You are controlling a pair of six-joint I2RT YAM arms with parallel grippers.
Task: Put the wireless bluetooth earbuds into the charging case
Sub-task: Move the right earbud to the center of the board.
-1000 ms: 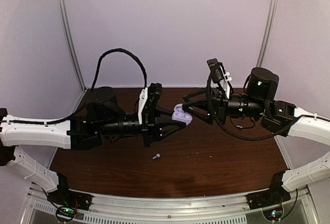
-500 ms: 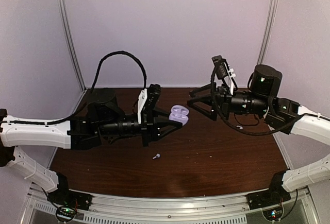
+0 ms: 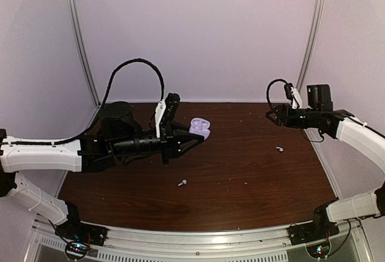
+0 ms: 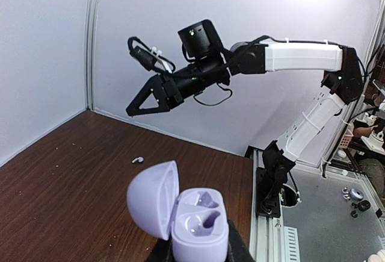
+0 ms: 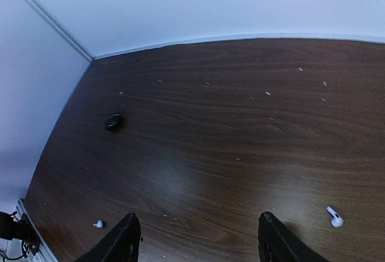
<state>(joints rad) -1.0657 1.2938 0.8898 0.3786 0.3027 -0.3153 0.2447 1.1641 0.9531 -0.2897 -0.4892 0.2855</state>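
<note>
My left gripper (image 3: 197,137) is shut on the open lavender charging case (image 3: 200,127) and holds it above the table's middle back. In the left wrist view the case (image 4: 195,226) has its lid (image 4: 153,205) swung left, and I see no bud in its two wells. My right gripper (image 3: 272,115) is open and empty, raised at the back right. One white earbud (image 3: 279,149) lies on the table below it and also shows in the right wrist view (image 5: 334,217). Another white earbud (image 3: 182,183) lies at the front middle. A black rounded thing lies farther off.
The dark wooden table (image 3: 240,171) has white walls at the back and sides and a metal rail (image 3: 198,238) along its near edge. The right arm's gripper (image 4: 147,99) hangs in the air across from the case.
My right arm has pulled back from the case to the far right. My left gripper has shifted the case slightly left and back.
</note>
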